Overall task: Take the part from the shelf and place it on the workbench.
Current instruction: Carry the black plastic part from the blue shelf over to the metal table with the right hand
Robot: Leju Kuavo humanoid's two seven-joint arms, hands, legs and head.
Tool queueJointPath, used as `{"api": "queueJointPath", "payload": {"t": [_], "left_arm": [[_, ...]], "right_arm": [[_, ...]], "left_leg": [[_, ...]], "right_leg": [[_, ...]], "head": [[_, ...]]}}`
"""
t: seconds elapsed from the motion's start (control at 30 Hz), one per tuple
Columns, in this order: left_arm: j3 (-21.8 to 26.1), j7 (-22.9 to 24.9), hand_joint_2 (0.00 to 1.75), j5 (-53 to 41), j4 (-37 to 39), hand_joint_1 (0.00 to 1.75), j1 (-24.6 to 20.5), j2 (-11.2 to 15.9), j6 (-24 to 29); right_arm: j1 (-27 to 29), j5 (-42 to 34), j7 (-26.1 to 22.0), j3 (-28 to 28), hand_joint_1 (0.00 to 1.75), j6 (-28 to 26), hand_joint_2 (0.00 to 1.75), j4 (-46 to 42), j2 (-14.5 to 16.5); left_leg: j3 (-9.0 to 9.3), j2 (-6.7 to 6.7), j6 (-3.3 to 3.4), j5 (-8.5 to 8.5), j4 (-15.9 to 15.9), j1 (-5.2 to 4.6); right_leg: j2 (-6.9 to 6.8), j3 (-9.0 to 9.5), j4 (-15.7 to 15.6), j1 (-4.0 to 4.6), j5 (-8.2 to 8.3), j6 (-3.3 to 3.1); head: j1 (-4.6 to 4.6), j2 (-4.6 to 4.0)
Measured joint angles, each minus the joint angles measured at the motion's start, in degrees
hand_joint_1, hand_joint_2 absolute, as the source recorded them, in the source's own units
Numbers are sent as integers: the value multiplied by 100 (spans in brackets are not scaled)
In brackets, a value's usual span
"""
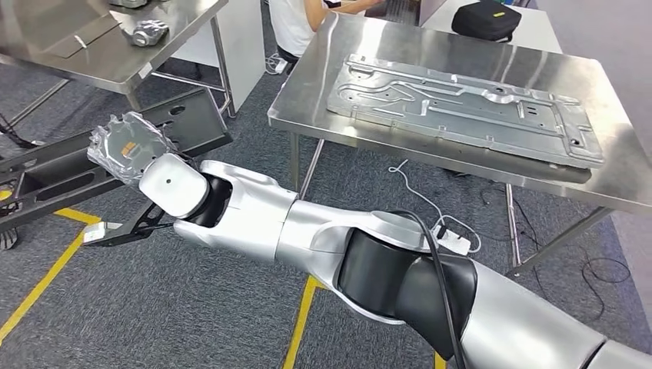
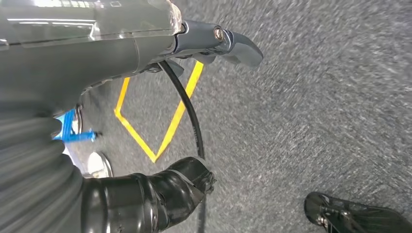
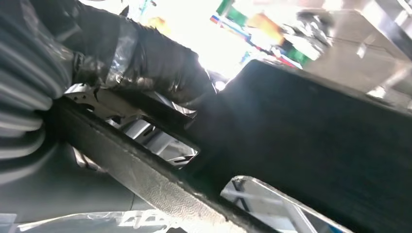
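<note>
Grey carpet [image 1: 192, 307] with yellow floor lines [image 1: 42, 280] runs beneath two steel tables; the nearer one, the workbench [image 1: 477, 58], carries one large flat stamped metal panel [image 1: 461, 104] across its top, with one black bag [image 1: 486, 19] at its far edge and a person [image 1: 296, 23] in a white shirt standing just beyond its far corner; the second steel table [image 1: 115, 46] stands well apart from the workbench, on the far side of the aisle, bearing two small silver objects [image 1: 150, 32]; the right arm [image 1: 323, 246] reaches from the lower right across the head view, away from the workbench, bent at a dark elbow with a black cable along it, and ends at the right hand [image 1: 127, 150], wrapped in clear plastic and turned back toward the camera; that hand lies against the long black part [image 1: 100, 157], a flat frame with cut-outs that slants well apart from the workbench, near the second table; in the right wrist view the dark fingers [image 3: 145, 58] curl over the part's edge, gripping it; the left hand [image 2: 145, 194] hangs over the carpet, its grey thumb [image 2: 233, 43] and dark fingers curled apart with nothing between them, so it holds nothing; one white power strip [image 1: 454, 242] lies on the carpet below the workbench.
</note>
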Motion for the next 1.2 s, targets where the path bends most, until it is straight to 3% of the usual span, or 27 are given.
{"api": "queueJointPath", "payload": {"t": [0.03, 0.07, 0.13, 0.2, 0.3, 0.33, 0.4, 0.47, 0.5, 0.53, 0.57, 0.6, 0.67, 0.73, 0.8, 0.83, 0.87, 0.9, 0.97, 1.03, 1.07, 1.13, 1.2], "left_arm": [[1, 0, 175, 0, 0, 0, -2, 0, -1], [1, 0, 175, 0, 0, 0, -4, -1, -1], [1, 0, 175, 0, 0, 0, -5, -4, -2], [1, 0, 175, 0, 0, 0, -9, -10, -2], [0, 0, 175, 0, 0, 0, -45, -13, -1], [-1, 0, 175, 0, 0, 0, -59, -9, -1], [-3, -1, 175, 0, 0, 0, -66, -10, -4], [1, 2, 175, -1, 0, 0, -43, -11, -6], [4, 3, 175, -1, 0, 0, -31, -9, -5], [6, 4, 175, -1, 0, 0, -25, -6, -4], [7, 4, 175, -1, 0, 0, -23, -4, -3], [7, 4, 175, -1, 0, 0, -24, -4, -3], [10, 4, 175, -1, 0, 0, -23, -4, -4], [22, 4, 175, -2, -1, 0, -14, -5, -9], [31, 6, 175, -3, -2, 0, -18, -5, -14], [30, 7, 175, -3, -3, 0, -30, -5, -15], [30, 5, 175, -2, -3, 0, -41, -6, -18], [29, 2, 175, -2, -4, 0, -46, -7, -21], [32, -4, 175, -2, -4, 0, -31, -8, -31], [33, -4, 175, -2, -4, 0, -18, -8, -35], [33, -4, 175, -1, -4, 0, -18, -8, -36], [33, -4, 175, 0, -4, 0, -22, -8, -36], [33, -4, 175, 0, -3, 0, -26, -18, -36]], "right_arm": [[7, 2, 0, 0, 175, 0, 175, 13, -12], [9, 7, 1, -1, 175, 0, 175, 24, -22], [-2, 22, 3, -6, 175, 0, 175, 35, -33], [-23, 42, 4, -13, 175, -1, 175, 37, -34], [-34, 56, 4, -34, 175, 0, 175, 52, -60], [-33, 56, 4, -42, 175, -1, 175, 56, -68], [-43, 60, 5, -50, 175, -1, 175, 66, -65], [-50, 63, 6, -52, 175, -1, 175, 75, -47], [-43, 64, 5, -52, 175, -1, 175, 78, -38], [-31, 64, 4, -52, 175, 0, 175, 83, -36], [-19, 64, 3, -52, 175, 1, 175, 89, -35], [-12, 65, 2, -52, 175, 2, 175, 96, -35], [-11, 67, 3, -52, 175, 1, 175, 105, -34], [-13, 71, 4, -52, 175, -1, 175, 110, -28], [-9, 73, 4, -52, 175, 0, 175, 124, -37], [-6, 74, 3, -52, 175, 1, 175, 132, -50], [-9, 76, 3, -53, 175, 1, 175, 137, -61], [-16, 78, 3, -54, 175, 0, 175, 138, -69], [-23, 83, 4, -55, 175, -1, 175, 137, -73], [-12, 85, 3, -55, 175, -1, 175, 140, -74], [-5, 85, 3, -55, 175, -1, 175, 143, -78], [-4, 85, 3, -55, 175, 0, 175, 144, -84], [-26, 93, 2, -55, 175, -1, 175, 140, -79]], "left_leg": [[27, 72, -2, -25, 0, -4], [66, 142, -7, -53, -2, -9], [156, 278, -28, -113, -18, -29], [225, 410, -65, -151, -59, -55], [334, 594, -126, -185, -153, -90], [366, 554, -141, -210, -151, -86], [270, 233, -157, -371, 123, -67], [-84, -102, -170, -655, 804, -59], [-303, -162, -186, -750, 1150, -59], [-464, -182, -203, -741, 1349, -59], [-537, -190, -218, -615, 1349, -54], [-503, -210, -232, -384, 1126, -43], [-291, -421, -261, 49, 418, -1], [-154, -626, -243, 152, 42, 21], [-123, -585, -177, 113, 10, 10], [-110, -517, -150, 117, -8, 10], [-92, -451, -116, 120, -24, 19], [-72, -380, -83, 119, -39, 29], [-38, -232, -30, 90, -44, 12], [-6, -72, -11, 53, -44, -8], [17, 4, -9, 32, -43, -16], [92, 147, -13, -22, -46, -43], [178, 284, -26, -77, -65, -77]], "right_leg": [[-16, 15, -83, -9, 125, -5], [-50, 143, -377, -8, 334, -25], [-287, 500, -1118, 61, 661, -107], [-461, 674, -1482, 148, 721, -190], [-316, 727, -1583, 159, 713, -256], [-263, 776, -1642, 137, 727, -273], [-156, 883, -1757, 82, 756, -318], [-5, 932, -1794, 65, 752, -358], [87, 943, -1789, 63, 740, -366], [179, 956, -1779, 61, 724, -368], [273, 971, -1761, 55, 703, -359], [365, 984, -1731, 42, 676, -341], [533, 968, -1622, 21, 598, -273], [689, 895, -1524, 10, 551, -199], [831, 844, -1513, -7, 561, -140], [807, 832, -1499, -8, 555, -115], [677, 801, -1428, 4, 514, -88], [487, 721, -1259, 16, 425, -59], [96, 386, -614, 15, 131, -4], [-9, 30, -12, -13, -33, 19], [-21, -23, 34, -17, 34, 11], [-91, 220, -521, 7, 435, -60], [-354, 585, -1250, 94, 706, -198]], "head": [[1, 0], [1, 0], [1, 0], [2, 0], [3, 1], [2, 1], [2, 1], [1, 1], [1, 1], [0, 1], [2, 0], [1, 1], [1, 1], [0, 1], [-1, 1], [-1, 1], [1, 1], [4, 0], [7, 0], [5, 0], [7, 0], [7, 0], [5, 0]]}}
